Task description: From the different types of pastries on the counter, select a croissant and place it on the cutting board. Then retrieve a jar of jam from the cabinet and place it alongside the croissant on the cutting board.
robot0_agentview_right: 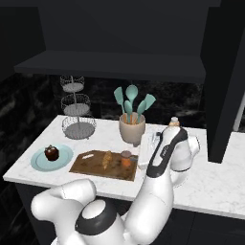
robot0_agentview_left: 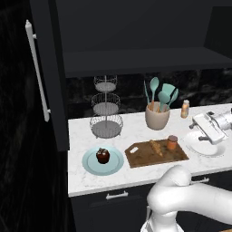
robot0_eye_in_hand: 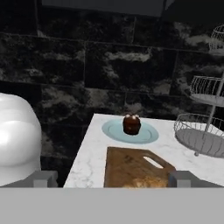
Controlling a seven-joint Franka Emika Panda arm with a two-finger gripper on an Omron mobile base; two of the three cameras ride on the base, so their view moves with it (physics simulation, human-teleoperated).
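The cabinet [robot0_agentview_left: 136, 54] is a black wall unit above the work area, with a dark shelf and a tall door [robot0_agentview_left: 47, 72] standing open at the left, bearing a long white bar handle [robot0_agentview_left: 37, 70]. Below it runs the counter [robot0_agentview_left: 86, 179], white with faint grey veins. The cutting board [robot0_agentview_left: 174, 156] lies flat near the counter's front edge, its pale handle slot toward the plate [robot0_agentview_left: 88, 162]. The croissant [robot0_agentview_left: 156, 147] rests on the board near its centre. The jar of jam [robot0_agentview_left: 172, 142] stands upright on the same board, just beside the croissant, on the side away from the plate. The cupcake [robot0_agentview_left: 103, 156] sits on the round light-blue plate, beside the board. A three-tier wire basket stand [robot0_agentview_left: 106, 108] and a utensil crock [robot0_agentview_left: 157, 116] stand toward the back wall. The gripper [robot0_eye_in_hand: 113, 178] has its fingers spread wide apart with nothing between them; in the hand view it is above the board's end, facing the plate
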